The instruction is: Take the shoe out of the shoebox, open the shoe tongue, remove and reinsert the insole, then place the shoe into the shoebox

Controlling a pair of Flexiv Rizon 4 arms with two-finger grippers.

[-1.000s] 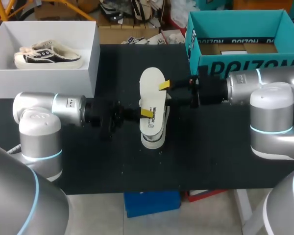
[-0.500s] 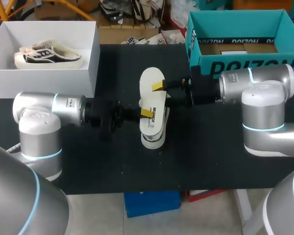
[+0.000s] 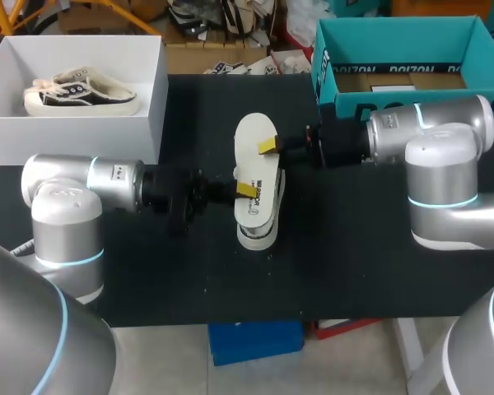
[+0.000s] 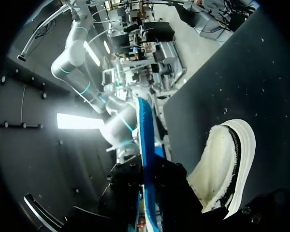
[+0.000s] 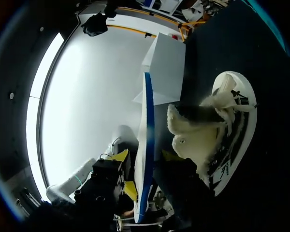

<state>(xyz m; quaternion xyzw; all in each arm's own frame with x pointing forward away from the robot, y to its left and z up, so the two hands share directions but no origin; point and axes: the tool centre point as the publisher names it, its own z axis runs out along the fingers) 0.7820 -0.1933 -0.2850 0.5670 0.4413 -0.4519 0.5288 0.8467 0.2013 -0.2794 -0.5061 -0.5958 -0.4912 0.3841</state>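
Flat white insole (image 3: 253,132), blue-backed, pinched by left tool (image 3: 247,190) and right tool (image 3: 269,146) — fleece-lined shoe (image 3: 256,234) on black counter (image 3: 354,255) lies half hidden beneath it.

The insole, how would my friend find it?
On the black table, midway between the white box and teal box, lies a fluffy shoe. The insole is above it, held by the left gripper and right gripper: flat, smooth, white, blue-edged.

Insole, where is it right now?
In the head view the insole is mid-table, over the shoe, gripped by the left gripper and the right gripper.
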